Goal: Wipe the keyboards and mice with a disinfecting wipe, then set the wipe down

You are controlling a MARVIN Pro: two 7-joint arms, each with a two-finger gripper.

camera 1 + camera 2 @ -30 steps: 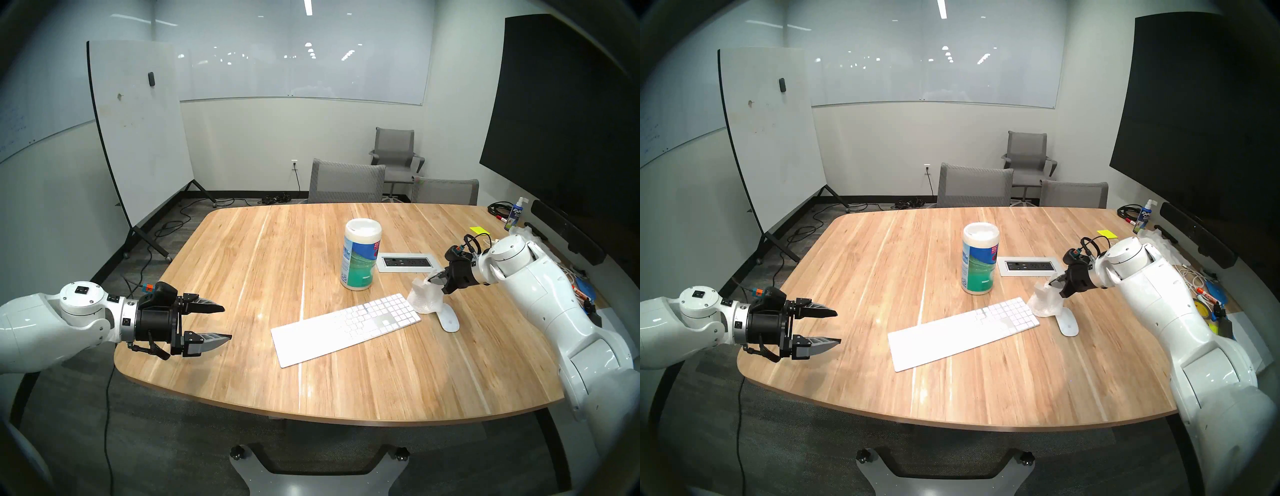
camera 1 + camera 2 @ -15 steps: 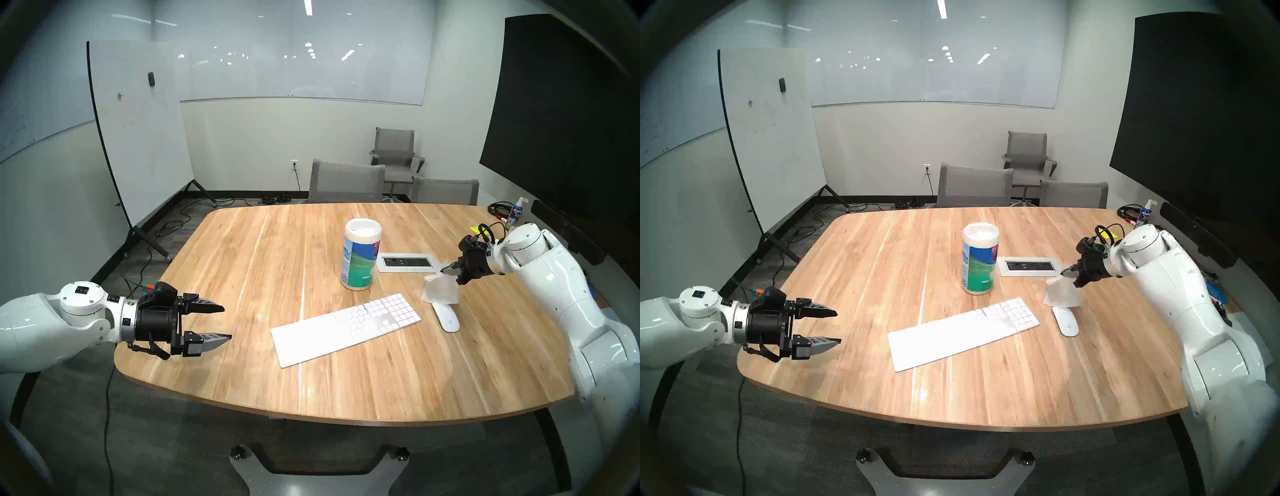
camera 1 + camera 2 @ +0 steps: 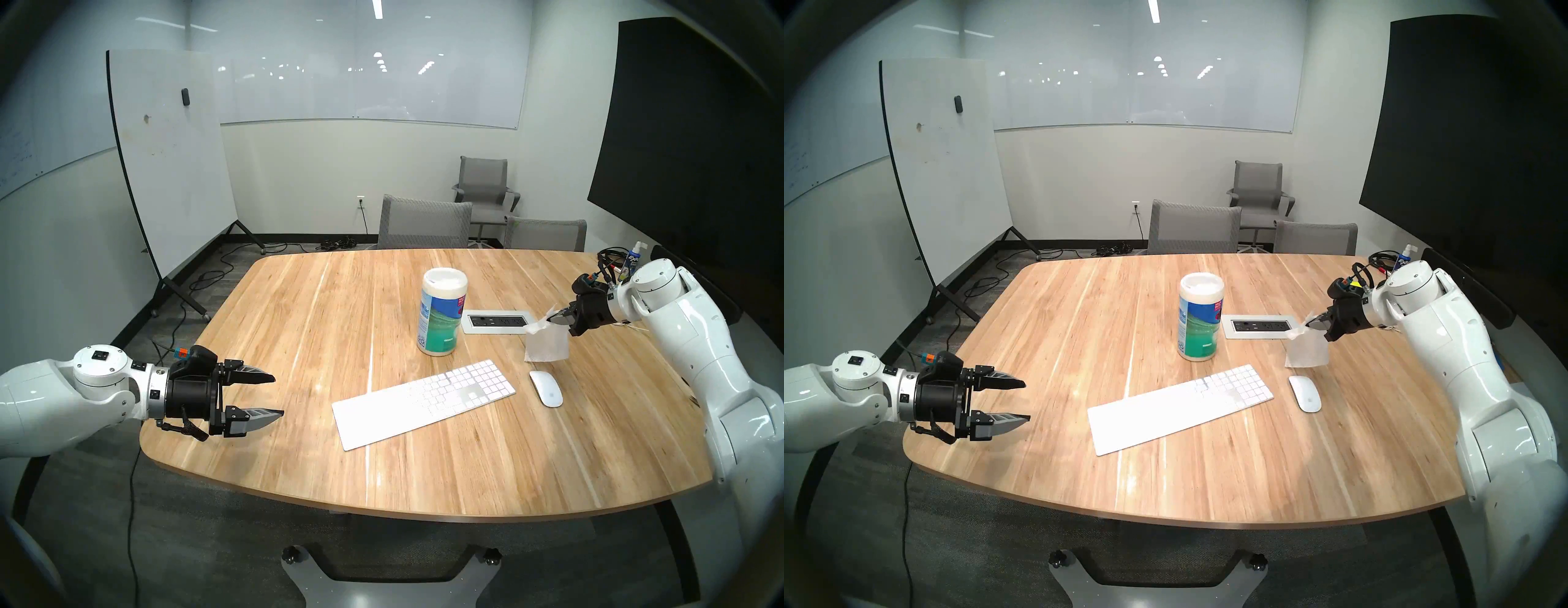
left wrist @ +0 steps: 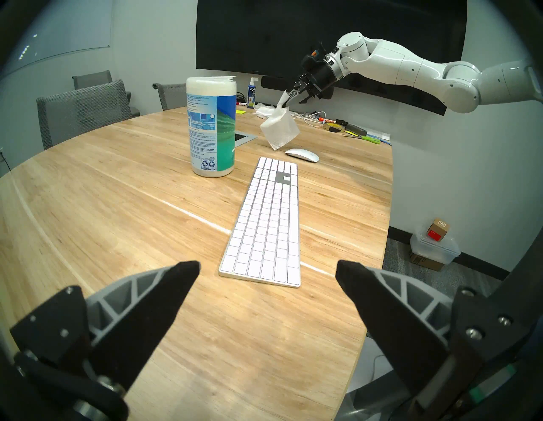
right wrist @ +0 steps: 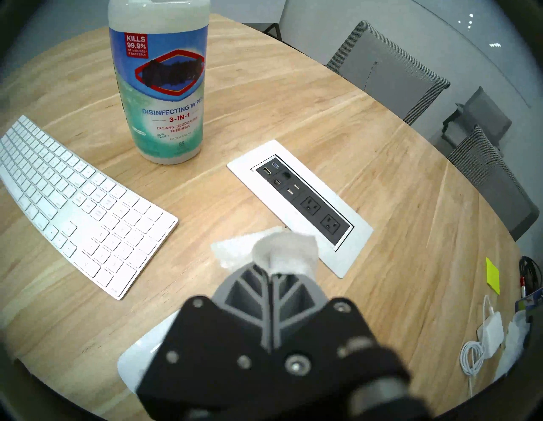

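Observation:
The white keyboard (image 3: 424, 403) (image 3: 1180, 408) (image 4: 267, 223) (image 5: 73, 200) lies at an angle on the wooden table. The white mouse (image 3: 546, 388) (image 3: 1304, 393) (image 4: 302, 155) lies just right of it. My right gripper (image 3: 553, 317) (image 3: 1313, 325) (image 4: 295, 89) is shut on a white wipe (image 3: 545, 344) (image 3: 1306, 349) (image 4: 279, 127) (image 5: 282, 250). The wipe hangs in the air behind the mouse, clear of it. My left gripper (image 3: 271, 395) (image 3: 1026, 401) (image 4: 267, 272) is open and empty over the table's left edge, far from the keyboard.
A wipes canister (image 3: 441, 316) (image 5: 160, 85) stands behind the keyboard. A power outlet panel (image 3: 498, 321) (image 5: 302, 203) is set in the table beside it. Cables, a charger brick (image 5: 489, 329), markers and a spray bottle (image 3: 632, 261) clutter the right edge. Grey chairs (image 3: 424, 223) stand behind.
My right gripper has lifted the wipe up and back to the right, off the keyboard's end and the mouse. The mouse now shows whole. The left arm has not moved.

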